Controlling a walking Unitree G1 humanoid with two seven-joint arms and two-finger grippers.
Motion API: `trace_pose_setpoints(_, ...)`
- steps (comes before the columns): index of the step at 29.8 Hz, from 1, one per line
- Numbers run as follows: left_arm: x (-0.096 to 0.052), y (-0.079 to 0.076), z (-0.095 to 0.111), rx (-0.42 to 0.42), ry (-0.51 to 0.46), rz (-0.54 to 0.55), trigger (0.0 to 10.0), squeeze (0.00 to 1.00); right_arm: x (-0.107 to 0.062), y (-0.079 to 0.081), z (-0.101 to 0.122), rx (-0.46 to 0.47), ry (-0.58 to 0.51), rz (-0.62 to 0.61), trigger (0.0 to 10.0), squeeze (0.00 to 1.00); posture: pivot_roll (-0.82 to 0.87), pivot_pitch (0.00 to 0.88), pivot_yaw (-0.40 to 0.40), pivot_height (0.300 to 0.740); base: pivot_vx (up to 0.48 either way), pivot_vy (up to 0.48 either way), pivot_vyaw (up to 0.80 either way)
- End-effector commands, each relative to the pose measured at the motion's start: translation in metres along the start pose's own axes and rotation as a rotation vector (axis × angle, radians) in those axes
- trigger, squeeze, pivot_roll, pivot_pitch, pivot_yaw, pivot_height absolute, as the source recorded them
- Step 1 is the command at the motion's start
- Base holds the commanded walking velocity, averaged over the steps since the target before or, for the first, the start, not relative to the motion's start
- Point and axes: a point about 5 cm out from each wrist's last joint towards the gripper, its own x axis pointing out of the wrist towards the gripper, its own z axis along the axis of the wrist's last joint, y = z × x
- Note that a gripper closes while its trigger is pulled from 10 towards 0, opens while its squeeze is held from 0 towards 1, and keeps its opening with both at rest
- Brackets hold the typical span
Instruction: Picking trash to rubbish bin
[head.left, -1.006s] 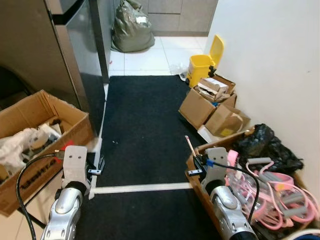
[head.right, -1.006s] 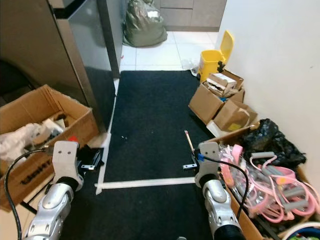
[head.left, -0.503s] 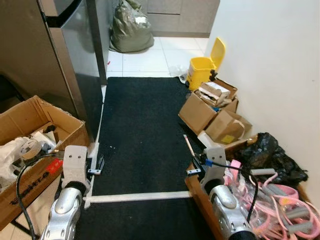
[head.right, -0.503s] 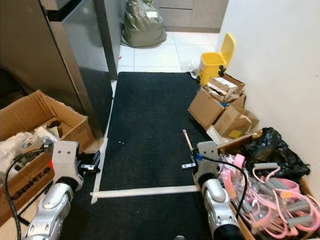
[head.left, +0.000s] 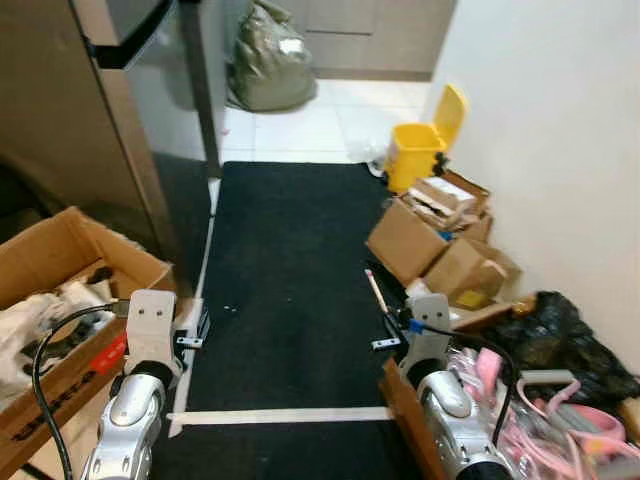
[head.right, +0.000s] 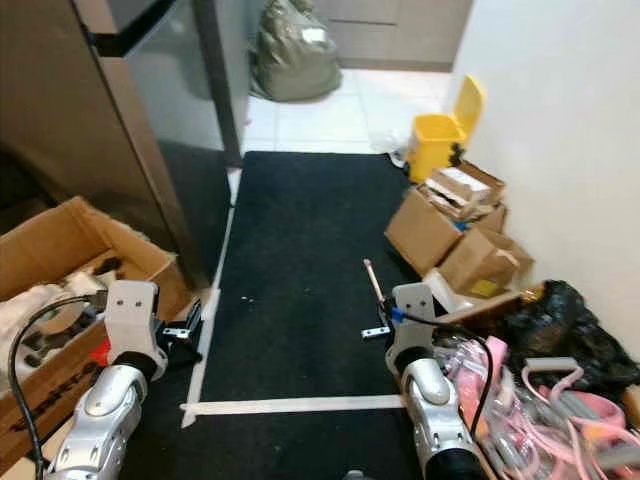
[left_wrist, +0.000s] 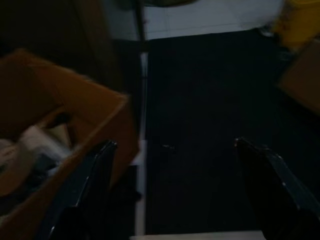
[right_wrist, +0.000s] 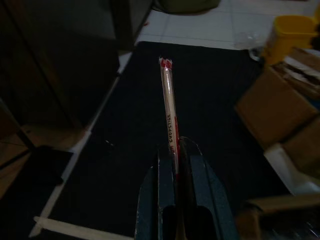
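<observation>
— Black carpet (head.left: 285, 260) runs down the hallway to white tiles, with a white wall on the robot's right. What is the trash, and where is it?

— It's a thin stick (right_wrist: 169, 116) in a pale paper wrapper with red print. The right gripper (right_wrist: 176, 150) is clamped on its lower end, and the rest pokes straight out ahead of the fingers, over the carpet.

— And the bin?

— A yellow bin (head.left: 418, 150) with its lid up stands well ahead of that gripper, by the wall at the far edge of the carpet. Between the gripper and the bin sit a few cardboard boxes (head.left: 430, 235) against the wall.

— What's close to that arm?

— Just to its right, pink tubing (head.right: 545, 400) and a black plastic bag (head.right: 560, 330).

— The other arm?

— The left gripper (left_wrist: 172, 165) hangs low with its fingers spread apart, holding nothing. An open cardboard box (head.left: 60, 300) of stuff sits just to its left, a white tape line (head.left: 285, 414) crosses the carpet near both arms, and a grey-green sack (head.left: 270, 60) lies far ahead on the tiles.
</observation>
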Motion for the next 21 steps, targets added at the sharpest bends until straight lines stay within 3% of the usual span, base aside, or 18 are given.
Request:
trace_pose_setpoints(1,-0.0028,-0.0008,-0.004,0.01,0.016,-0.008,10.0,0.0,-0.0039,-0.0026,-0.0049,0.01,0.014,-0.012,10.0,0.0,0.04,0.124,-0.033,0.74,0.296,0.0,0.49)
trace_pose_setpoints(21,-0.002,0.0003,-0.0024,0.014,0.014,-0.011,10.0,0.0,-0.0045,0.0006,-0.0047,0.021,0.002,-0.005,10.0,0.0,0.04,0.127,-0.025,0.74,0.294,0.0,0.66)
